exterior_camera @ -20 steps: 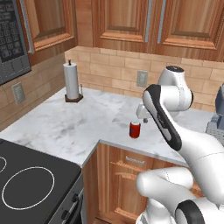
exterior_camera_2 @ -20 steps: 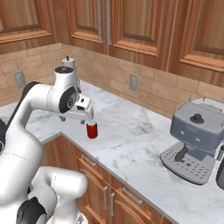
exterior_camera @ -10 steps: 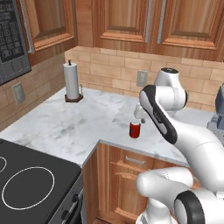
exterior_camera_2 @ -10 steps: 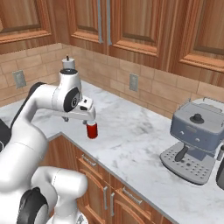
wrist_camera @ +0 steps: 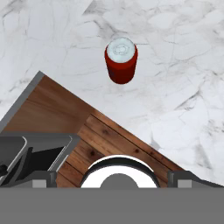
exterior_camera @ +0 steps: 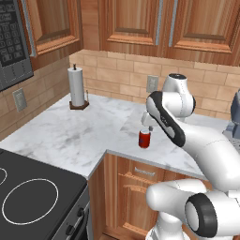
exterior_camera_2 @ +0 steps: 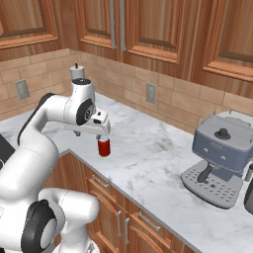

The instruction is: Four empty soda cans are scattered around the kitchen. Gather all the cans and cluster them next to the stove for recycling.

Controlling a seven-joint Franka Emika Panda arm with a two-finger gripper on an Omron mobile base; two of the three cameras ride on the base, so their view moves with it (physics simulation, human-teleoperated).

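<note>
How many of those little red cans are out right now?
1: a soda can stands upright on the marble counter, near its front edge, lower than the jaws. Others may be out of view.

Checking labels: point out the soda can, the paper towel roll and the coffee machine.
soda can (exterior_camera: 145, 138): left base view, red side.
paper towel roll (exterior_camera: 76, 86): left base view, white side.
coffee machine (exterior_camera_2: 221, 148): right base view, grey body.

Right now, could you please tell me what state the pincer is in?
Pincer: open, holding nothing, poised higher than, and still short of, the upright soda can near the counter edge.
</note>
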